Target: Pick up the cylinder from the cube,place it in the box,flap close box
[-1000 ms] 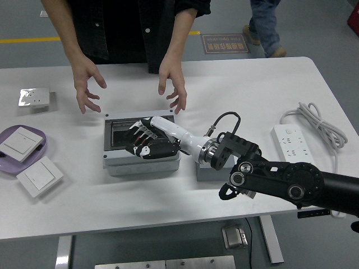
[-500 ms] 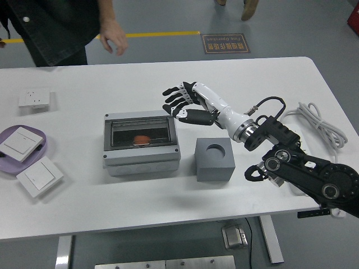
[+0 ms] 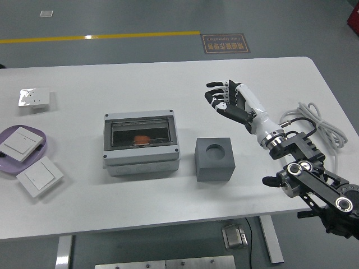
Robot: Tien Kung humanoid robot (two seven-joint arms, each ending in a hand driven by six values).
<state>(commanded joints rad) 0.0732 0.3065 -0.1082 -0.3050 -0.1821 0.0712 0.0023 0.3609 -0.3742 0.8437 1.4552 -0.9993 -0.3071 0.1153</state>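
Observation:
A grey box [image 3: 141, 142] with a clear flap lid shut stands in the middle of the table. An orange-red cylinder [image 3: 142, 138] shows inside through the lid. A grey cube [image 3: 213, 159] with an empty round hole in its top stands right of the box. My right hand [image 3: 222, 100] is open and empty, fingers spread, raised above the table behind and to the right of the cube. The left arm is out of view.
A purple plate [image 3: 40, 143] with a white switch lies at the left edge, another white switch [image 3: 38, 176] in front of it. A white socket [image 3: 33, 97] lies at far left. A white cable [image 3: 314, 120] lies at right.
My right hand has left the box and drawn back up and to the right, empty. The lid is now shut. The person has left the table's far side.

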